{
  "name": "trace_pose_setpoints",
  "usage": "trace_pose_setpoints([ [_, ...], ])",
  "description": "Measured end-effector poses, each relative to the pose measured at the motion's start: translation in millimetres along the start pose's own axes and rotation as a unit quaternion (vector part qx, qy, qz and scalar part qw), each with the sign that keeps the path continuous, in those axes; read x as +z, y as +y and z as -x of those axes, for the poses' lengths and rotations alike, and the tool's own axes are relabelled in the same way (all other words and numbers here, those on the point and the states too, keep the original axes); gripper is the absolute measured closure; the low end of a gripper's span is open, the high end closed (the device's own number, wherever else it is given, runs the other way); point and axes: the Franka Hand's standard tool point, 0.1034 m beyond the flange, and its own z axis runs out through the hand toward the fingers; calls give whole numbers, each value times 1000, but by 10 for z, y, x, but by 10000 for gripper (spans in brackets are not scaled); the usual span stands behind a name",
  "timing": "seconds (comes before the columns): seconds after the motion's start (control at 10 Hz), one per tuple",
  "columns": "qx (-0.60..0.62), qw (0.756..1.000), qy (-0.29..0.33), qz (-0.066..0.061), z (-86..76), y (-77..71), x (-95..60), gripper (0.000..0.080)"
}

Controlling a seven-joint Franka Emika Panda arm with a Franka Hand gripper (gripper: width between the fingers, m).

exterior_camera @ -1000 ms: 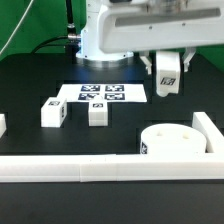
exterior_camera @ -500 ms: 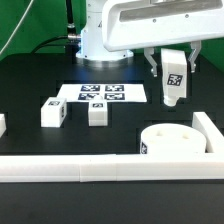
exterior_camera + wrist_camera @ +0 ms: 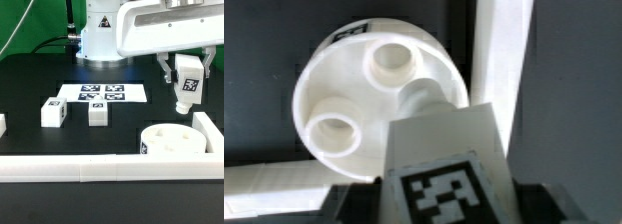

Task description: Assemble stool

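Nearest the exterior camera, the long border rail (image 3: 90, 170) is lying across the front of the counter (image 3: 30, 80). Just behind it the seat disc (image 3: 172, 140) is sitting sockets-up in the corner by the side rail (image 3: 210, 124). The risk is sitting right there: the held leg block (image 3: 187, 92) is hanging tilted rather than plumb, so lowering it this way is likely to catch a socket rim, jam, or shove the loose disc against the rails. In the wrist view the leg is covering part of the disc, making alignment with a socket (image 3: 335, 130) hard to judge. The tool (image 3: 184, 72) is clamping that leg from both sides, hovering above the disc and apart from it. Farther back, a spare leg (image 3: 53, 113) and a second spare leg (image 3: 97, 113) are lying near the marker board (image 3: 100, 93), and the arm (image 3: 150, 30) is reaching over from behind, wrist pointing down
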Motion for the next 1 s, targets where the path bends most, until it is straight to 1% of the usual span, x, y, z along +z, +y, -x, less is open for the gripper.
trace_pose_setpoints([
  [0.1,-4,1000,0,-2,-33,-31,54,476],
  [0.3,-24,1000,13,-8,-288,-99,171,476],
  [0.8,-38,999,12,-8,-301,-73,195,476],
  [1.0,-31,999,13,-14,-372,-1,281,476],
])
